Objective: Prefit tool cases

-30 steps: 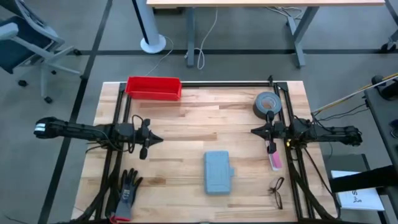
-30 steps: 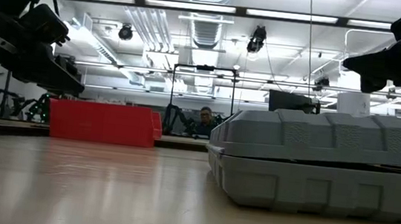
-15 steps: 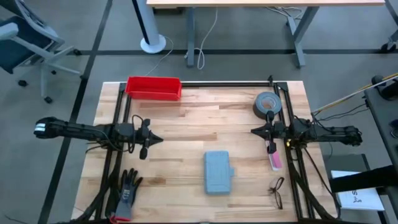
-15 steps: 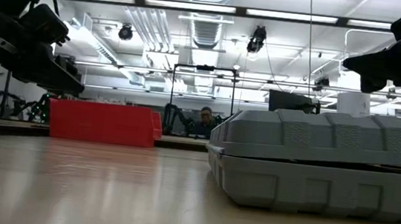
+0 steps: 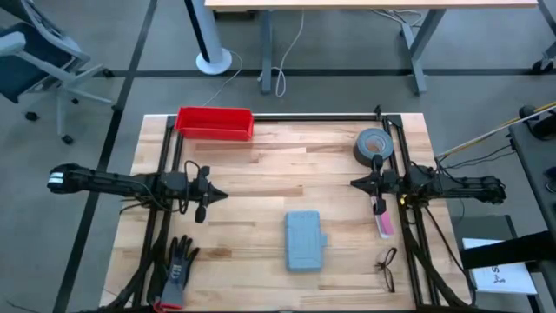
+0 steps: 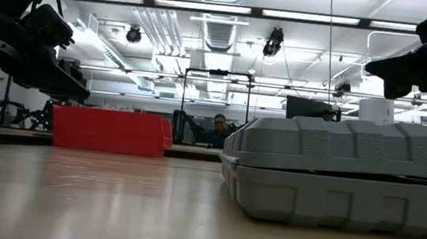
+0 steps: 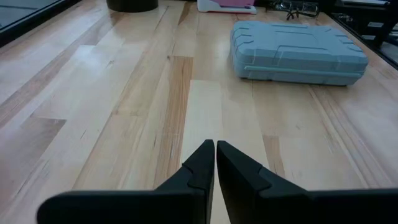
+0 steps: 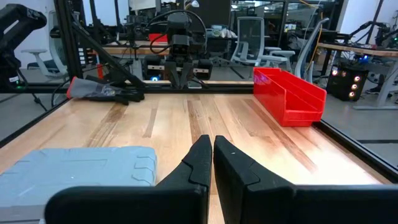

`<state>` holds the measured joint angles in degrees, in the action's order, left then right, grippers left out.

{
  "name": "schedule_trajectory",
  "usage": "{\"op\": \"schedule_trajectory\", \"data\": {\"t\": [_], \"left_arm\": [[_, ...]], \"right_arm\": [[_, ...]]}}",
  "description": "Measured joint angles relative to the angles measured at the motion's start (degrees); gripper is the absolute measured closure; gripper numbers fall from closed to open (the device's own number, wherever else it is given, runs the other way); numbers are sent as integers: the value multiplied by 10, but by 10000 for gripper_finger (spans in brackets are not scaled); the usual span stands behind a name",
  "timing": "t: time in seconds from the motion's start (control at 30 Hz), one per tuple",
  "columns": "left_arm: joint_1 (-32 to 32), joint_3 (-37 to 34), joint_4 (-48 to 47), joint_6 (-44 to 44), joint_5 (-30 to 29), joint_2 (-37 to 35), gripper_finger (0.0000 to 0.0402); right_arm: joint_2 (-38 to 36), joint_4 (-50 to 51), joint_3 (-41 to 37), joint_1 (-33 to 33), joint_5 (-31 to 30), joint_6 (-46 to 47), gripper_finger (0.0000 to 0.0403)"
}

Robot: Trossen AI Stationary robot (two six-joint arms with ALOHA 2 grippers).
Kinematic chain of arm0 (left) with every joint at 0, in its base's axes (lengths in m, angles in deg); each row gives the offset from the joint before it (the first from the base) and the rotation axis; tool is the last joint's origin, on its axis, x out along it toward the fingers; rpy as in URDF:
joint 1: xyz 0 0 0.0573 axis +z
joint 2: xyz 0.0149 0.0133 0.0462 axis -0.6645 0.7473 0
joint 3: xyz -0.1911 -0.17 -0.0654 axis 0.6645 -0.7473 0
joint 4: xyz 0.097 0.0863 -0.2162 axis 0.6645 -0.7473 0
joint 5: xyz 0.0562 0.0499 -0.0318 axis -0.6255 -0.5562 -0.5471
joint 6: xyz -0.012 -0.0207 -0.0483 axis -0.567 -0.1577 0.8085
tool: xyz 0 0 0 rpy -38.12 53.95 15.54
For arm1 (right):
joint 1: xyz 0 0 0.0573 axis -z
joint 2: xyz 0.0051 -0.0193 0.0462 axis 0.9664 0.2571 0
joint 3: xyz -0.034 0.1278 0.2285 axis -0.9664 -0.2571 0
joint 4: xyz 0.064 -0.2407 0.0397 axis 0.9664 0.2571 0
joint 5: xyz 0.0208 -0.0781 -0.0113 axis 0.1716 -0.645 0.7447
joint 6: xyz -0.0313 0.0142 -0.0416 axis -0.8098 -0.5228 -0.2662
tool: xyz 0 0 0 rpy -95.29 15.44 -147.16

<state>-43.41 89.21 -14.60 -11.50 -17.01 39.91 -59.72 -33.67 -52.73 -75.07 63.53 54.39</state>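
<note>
Tool case (image 5: 305,240): grey-blue, lid down but not fully shut, lying flat on the wooden surface (image 5: 278,165) toward its front edge, roughly midway between the two arms and touching neither.
Case, low view: ribbed lid sitting slightly ajar on the base, filling the right of the frame.
Left tool (image 5: 219,196): hovering over the left half of the surface, fingers (image 7: 202,163) pressing together, gripping nothing, the case lying ahead of it and to one side.
Right tool (image 5: 354,183): hovering over the right half, fingers (image 8: 200,158) pressing together, gripping nothing, pointing across toward the left arm.
Red bin (image 5: 215,123): sitting at the far left corner, well apart from the case.
Tape roll (image 5: 374,144): grey, lying flat near the far right corner, just beyond the right arm.
Pink object (image 5: 383,223): lying under the right arm, beside the rail.
Glasses (image 5: 387,268): lying near the front right corner.
Glove (image 5: 178,268): dark, red-cuffed, lying at the front left.
Person (image 6: 217,128): showing in the room beyond the surface.
</note>
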Motion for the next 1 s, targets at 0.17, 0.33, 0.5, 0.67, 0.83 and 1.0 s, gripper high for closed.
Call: {"op": "schedule_trajectory", "data": {"t": [0.17,0.33,0.5,0.67,0.83,1.0], "left_arm": [[0,0,0,0,0,0,379],[0,0,0,0,0,0,379],[0,0,1,0,0,0,379],[0,0,1,0,0,0,379],[0,0,15,0,-1,0,379],[0,0,39,0,-3,0,379]], "right_arm": [[0,0,0,0,0,0,403],[0,0,0,0,0,0,403],[0,0,0,0,0,0,403],[0,0,0,0,0,0,403],[0,0,0,0,0,0,403],[0,0,0,0,0,0,403]]}}
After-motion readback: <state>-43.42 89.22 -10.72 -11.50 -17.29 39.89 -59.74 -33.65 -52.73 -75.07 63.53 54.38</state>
